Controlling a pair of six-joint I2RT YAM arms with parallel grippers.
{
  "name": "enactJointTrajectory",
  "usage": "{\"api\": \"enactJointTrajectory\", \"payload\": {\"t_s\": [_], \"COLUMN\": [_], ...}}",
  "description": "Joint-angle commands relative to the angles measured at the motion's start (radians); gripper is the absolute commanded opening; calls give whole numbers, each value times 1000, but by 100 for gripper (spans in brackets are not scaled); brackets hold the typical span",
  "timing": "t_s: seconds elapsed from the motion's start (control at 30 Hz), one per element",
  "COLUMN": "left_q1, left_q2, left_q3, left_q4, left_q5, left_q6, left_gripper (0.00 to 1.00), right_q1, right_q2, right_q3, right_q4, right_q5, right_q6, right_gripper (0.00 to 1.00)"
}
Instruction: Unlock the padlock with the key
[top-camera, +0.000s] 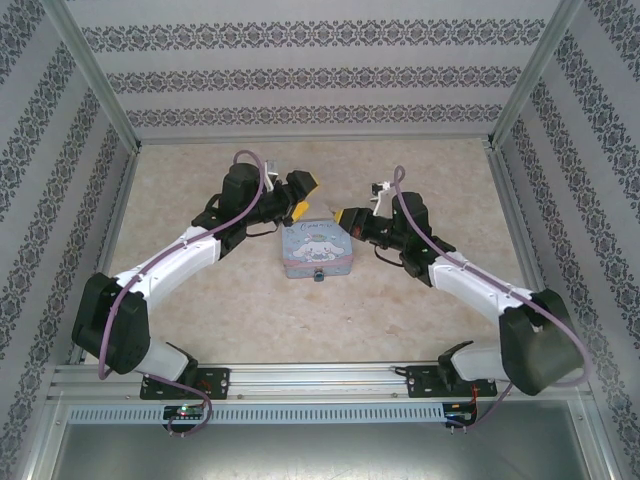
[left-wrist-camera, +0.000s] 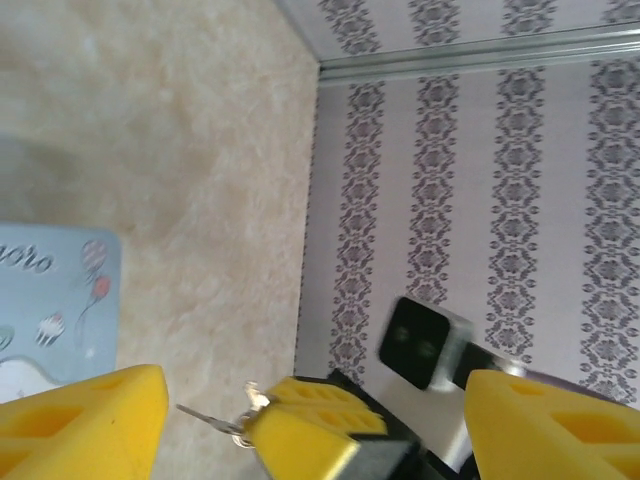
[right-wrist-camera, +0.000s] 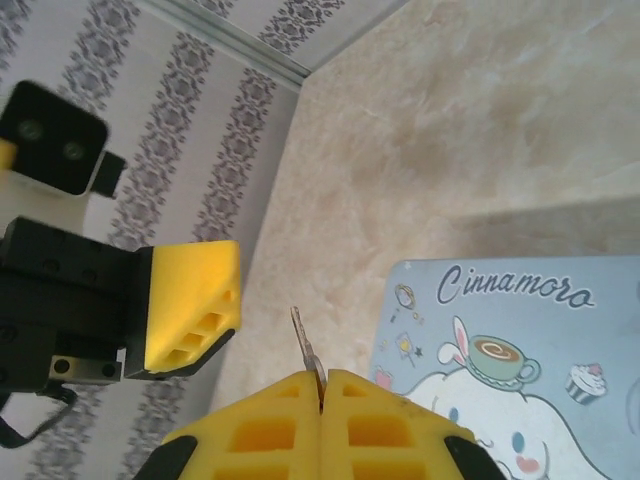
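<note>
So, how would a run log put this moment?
left gripper open | right gripper shut on key | padlock at tin front edge

We see bright, even, diffuse light in all three views, coming from above, with no hard glare. From the top, the table (top-camera: 200, 310) is evenly lit and the arms throw only faint, soft-edged shadows on it. That picture is pale and a little soft, and the wallpaper (top-camera: 300, 40) pattern loses its fine detail. In the left wrist view a grey, blurry shadow lies along the edge of the tin (left-wrist-camera: 50, 300), and the near yellow fingers (left-wrist-camera: 80, 425) and the key (left-wrist-camera: 210, 418) are out of focus. In the right wrist view the tin's print is crisp, its shadow a soft band, and the camera block (right-wrist-camera: 55, 150) at far left is blurred.
</note>
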Motion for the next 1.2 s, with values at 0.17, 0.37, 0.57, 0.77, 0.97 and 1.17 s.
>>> {"api": "enactJointTrajectory", "payload": {"t_s": [0.17,0.37,0.57,0.77,0.97,1.17], "left_q1": [4,-9,-31,-64,-80,-83], "left_q2": [15,27,55,85,98,95], "left_q3": [-52,-50,-22,5,16,16], "left_q4": [25,31,19,25,30,31], "left_q5": [55,51,50,43,35,35], "left_q6": [-217,-268,-281,-295,-302,-306], "left_gripper": [64,61,58,53,46,37], "right_q1": [136,232,320,355,361,361], "right_q2": [-99,-88,-64,-32,-9,0], "right_q3": [101,141,178,202,208,206], "right_q4": [-321,-335,-328,-315,-314,-312], "right_q5": [387,571,700,738,758,777], "right_q6": [-388,-526,-652,-713,-741,-745], "right_gripper": [0,0,0,0,0,0]}}
